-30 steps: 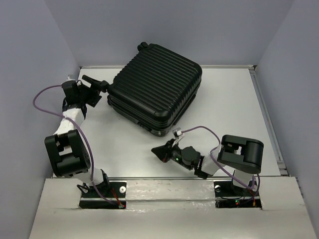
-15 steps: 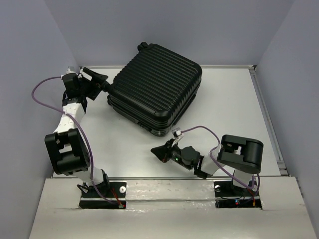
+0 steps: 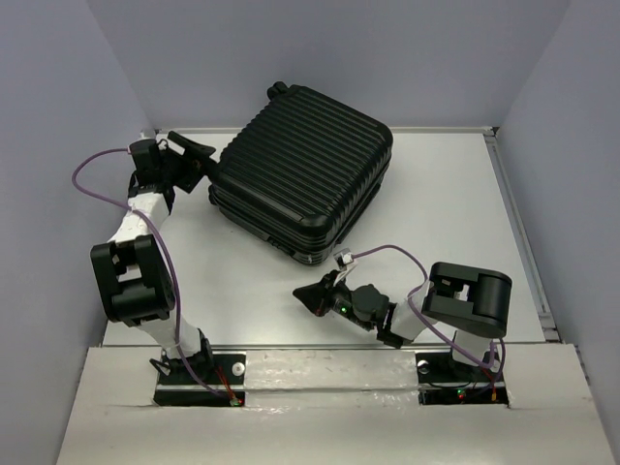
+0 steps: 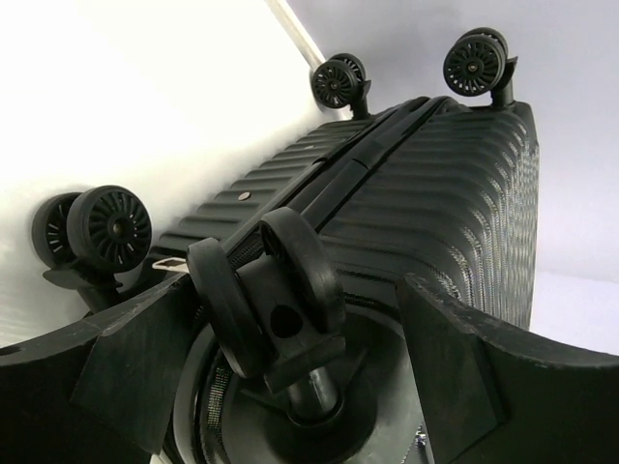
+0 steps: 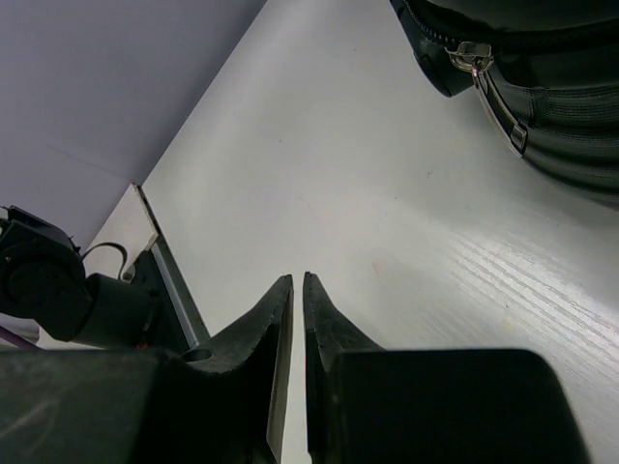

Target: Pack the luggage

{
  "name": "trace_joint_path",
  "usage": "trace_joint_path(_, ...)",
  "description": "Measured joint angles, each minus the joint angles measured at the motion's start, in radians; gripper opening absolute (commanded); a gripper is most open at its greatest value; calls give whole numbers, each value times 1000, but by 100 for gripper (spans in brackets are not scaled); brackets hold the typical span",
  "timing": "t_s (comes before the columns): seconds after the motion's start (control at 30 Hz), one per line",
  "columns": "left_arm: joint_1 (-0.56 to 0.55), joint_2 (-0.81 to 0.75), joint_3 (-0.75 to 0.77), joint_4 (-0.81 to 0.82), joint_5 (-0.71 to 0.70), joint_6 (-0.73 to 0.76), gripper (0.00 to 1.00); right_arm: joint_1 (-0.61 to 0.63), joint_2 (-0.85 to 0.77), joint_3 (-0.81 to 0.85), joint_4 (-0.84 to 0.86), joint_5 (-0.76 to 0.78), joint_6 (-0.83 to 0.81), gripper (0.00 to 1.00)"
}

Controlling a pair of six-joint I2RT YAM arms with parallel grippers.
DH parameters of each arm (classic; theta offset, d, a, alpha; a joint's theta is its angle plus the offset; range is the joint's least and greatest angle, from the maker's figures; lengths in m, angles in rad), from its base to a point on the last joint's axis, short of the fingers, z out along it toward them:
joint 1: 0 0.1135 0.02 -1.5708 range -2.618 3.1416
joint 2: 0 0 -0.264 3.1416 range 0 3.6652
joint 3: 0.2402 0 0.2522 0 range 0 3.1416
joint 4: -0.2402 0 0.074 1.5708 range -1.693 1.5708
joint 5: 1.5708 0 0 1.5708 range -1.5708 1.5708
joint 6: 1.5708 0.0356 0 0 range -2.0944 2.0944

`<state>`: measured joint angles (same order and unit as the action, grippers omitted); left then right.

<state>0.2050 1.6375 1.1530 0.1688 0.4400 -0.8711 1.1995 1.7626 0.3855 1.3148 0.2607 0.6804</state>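
The luggage [image 3: 305,174], a black ribbed hard-shell suitcase, lies closed and flat at the back middle of the table. My left gripper [image 3: 197,165] is open at its left corner. In the left wrist view the suitcase [image 4: 435,184] takes up much of the frame. One caster wheel [image 4: 276,290] sits between the spread fingers [image 4: 455,367] of my left gripper [image 4: 295,285], and three other wheels show beyond it. My right gripper [image 3: 308,298] is shut and empty, low over the table in front of the suitcase. In the right wrist view my right gripper [image 5: 292,280] points at bare table, with the suitcase's zipper pull [image 5: 467,56] at the top right.
Grey walls close in the table on the left, back and right. A raised rim [image 3: 513,213] runs along the right side. The left arm's purple cable [image 3: 97,170] loops out by the left wall. The right arm's elbow [image 3: 470,295] sits at the front right.
My left gripper has moved back and right, up to the suitcase's left corner, so that a caster wheel now sits between its fingers. The right arm and the suitcase have not moved.
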Motion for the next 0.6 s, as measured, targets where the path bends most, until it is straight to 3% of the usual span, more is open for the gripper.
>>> trace_joint_path(0.3, -2, 24, 9, 36, 0, -28, 81, 0, 0, 0, 0, 0, 0, 15)
trace_joint_path(0.47, -4, 55, 19, 51, 0, -45, 68, 0, 0, 0, 0, 1, 0, 15)
trace_joint_path(0.6, -8, 57, 19, 69, 1, -57, 51, 0, 0, -1, 0, 1, 0, 15)
